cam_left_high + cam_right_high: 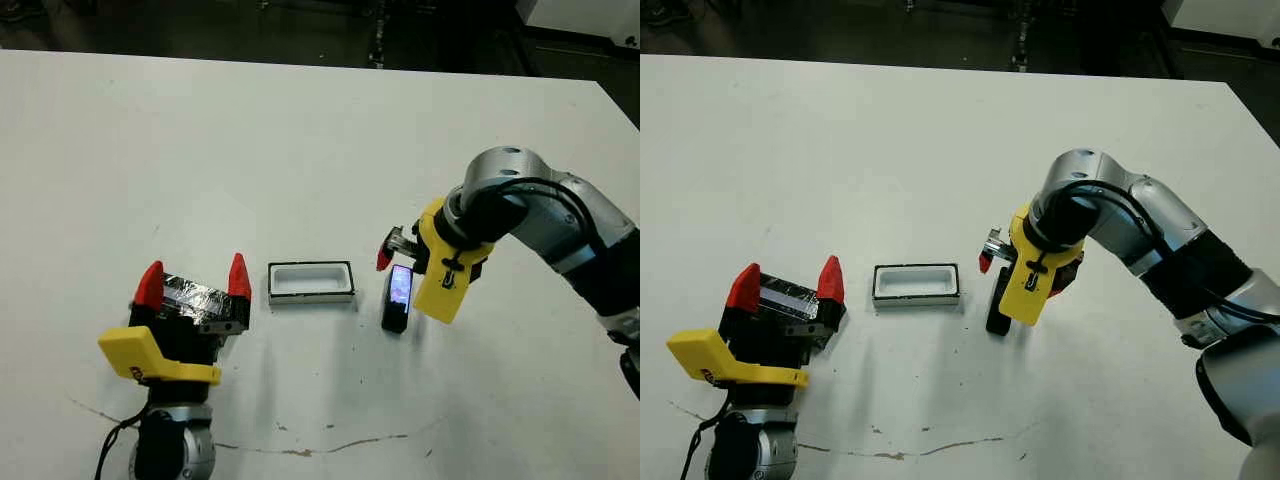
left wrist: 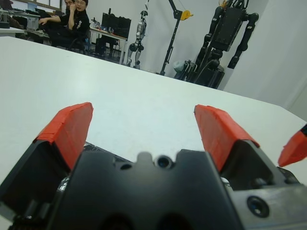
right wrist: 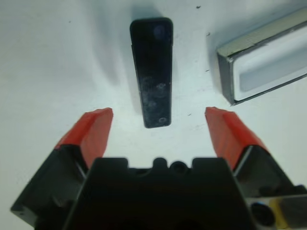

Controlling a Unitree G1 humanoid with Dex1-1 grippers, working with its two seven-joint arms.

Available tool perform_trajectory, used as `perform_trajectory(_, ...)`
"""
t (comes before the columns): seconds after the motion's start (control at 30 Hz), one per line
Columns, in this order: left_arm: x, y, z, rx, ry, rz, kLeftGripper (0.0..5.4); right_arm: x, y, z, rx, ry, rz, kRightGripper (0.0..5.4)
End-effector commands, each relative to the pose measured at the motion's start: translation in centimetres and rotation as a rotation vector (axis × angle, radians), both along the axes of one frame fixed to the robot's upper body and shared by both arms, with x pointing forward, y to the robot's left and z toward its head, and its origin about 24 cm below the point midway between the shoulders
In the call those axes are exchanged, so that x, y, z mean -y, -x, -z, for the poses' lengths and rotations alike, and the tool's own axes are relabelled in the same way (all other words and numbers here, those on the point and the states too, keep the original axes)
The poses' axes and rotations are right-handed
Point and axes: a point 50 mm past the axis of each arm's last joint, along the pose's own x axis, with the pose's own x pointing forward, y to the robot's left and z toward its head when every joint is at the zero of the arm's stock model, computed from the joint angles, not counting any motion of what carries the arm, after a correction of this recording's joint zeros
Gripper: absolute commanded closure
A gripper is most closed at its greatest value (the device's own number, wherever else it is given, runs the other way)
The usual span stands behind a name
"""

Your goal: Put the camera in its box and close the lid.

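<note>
The camera (image 1: pixel 399 295), a slim black bar with a purple-blue face, lies flat on the table just right of the box (image 1: pixel 311 281). The box is an open oblong tray, white inside, with nothing in it. My right gripper (image 1: pixel 405 265) hovers over the camera's far end and is open. In the right wrist view the camera (image 3: pixel 152 72) lies ahead of its spread fingers (image 3: pixel 96 129), touching neither. The lid (image 1: pixel 195 295), a shiny black slab, lies at the left under my left gripper (image 1: pixel 195 280), which is open with a red tip past each end of the lid.
A thin brown crack line (image 1: pixel 300 450) runs across the table (image 1: pixel 300 150) near its front edge. The box (image 3: pixel 264 67) sits close beside the right gripper's path. Beyond the table's far edge sit people (image 2: pixel 72 19) and stand parked robots (image 2: pixel 225 38).
</note>
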Motion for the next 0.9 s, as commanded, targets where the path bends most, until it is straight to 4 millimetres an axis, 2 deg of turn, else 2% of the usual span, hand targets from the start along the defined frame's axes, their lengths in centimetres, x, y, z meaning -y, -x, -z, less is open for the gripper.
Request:
perform_trajectory(0.03, 0.1, 0.2, 0.1, -0.006, 0.001, -0.008, 0.00, -0.1, -0.1, 0.2, 0.002, 0.000, -0.001, 0.02)
perform_trajectory(0.9, 0.8, 0.7, 0.1, -0.017, 0.007, -0.011, 0.00, -0.1, 0.3, 2.6, -0.028, -0.034, -0.071, 0.02)
